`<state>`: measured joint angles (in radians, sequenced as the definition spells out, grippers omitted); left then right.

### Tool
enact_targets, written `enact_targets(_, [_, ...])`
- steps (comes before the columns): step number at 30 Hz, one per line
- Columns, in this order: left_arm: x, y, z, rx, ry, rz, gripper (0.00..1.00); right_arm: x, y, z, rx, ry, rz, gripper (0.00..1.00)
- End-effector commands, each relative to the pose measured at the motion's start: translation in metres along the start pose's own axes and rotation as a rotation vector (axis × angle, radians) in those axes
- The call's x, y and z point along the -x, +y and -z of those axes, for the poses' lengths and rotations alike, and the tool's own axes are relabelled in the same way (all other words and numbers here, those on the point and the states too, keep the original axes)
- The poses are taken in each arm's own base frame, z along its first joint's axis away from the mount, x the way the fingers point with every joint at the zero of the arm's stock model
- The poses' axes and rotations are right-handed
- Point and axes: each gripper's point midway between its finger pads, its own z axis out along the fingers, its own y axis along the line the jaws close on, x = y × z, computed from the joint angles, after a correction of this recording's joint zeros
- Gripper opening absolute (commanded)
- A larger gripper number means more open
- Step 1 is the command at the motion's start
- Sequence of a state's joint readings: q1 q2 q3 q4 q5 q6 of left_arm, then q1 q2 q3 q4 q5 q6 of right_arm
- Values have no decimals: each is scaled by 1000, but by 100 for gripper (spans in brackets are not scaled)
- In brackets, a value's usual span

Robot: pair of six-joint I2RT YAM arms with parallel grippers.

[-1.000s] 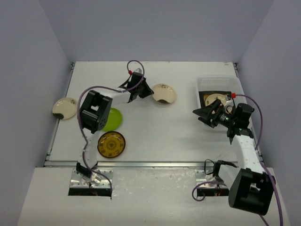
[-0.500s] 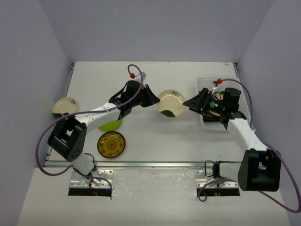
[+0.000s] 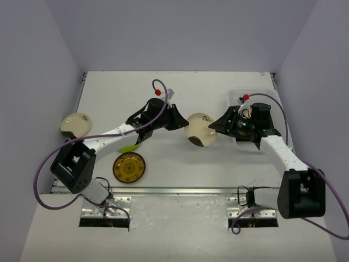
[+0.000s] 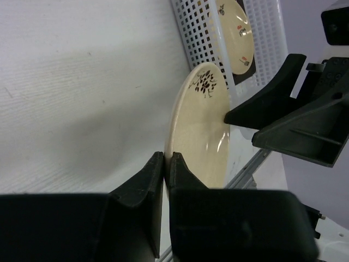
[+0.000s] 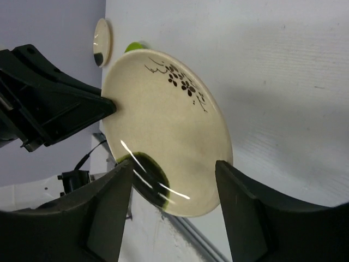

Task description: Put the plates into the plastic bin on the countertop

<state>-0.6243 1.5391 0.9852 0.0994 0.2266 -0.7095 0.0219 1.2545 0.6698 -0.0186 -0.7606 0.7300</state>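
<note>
Now | countertop: matte white | rail: near edge | walls: pale lilac

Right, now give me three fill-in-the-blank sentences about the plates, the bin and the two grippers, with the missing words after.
The cream plate held up off the table is pinched at its edge by the ____.
The right gripper has its fingers either side of that same ____.
The white bin, with a second plate already in it, stands at the table's far ____ corner.
Missing words: left gripper; plate; right.
</note>
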Motion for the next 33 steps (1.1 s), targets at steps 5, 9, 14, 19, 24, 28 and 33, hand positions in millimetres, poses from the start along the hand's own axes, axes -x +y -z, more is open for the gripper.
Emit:
enact_targets(5, [28,-23,20,-32,-102,-49,0,32,9,21,-120,-99,185,84])
enact_targets(9, [29,-26,28,-41,-113,-55,0,31,2,20,-148,-85,183,81])
enact_targets(14, [28,-40,35,-110,-109,-52,0,13,12,5,11,-10,124,59])
enact_targets(19, [24,-51,37,-177,-95,-51,0,2,33,1,191,51,85,12])
enact_targets(24, [32,-29,41,-39,-129,-41,88,28,10,14,97,-81,-11,0])
enact_targets(28, [54,-3,81,147,-272,-36,100,72,-52,57,-93,-327,-197,0])
enact_targets(33, [57,2,134,183,-374,-54,100,103,-134,119,-417,-604,-392,0])
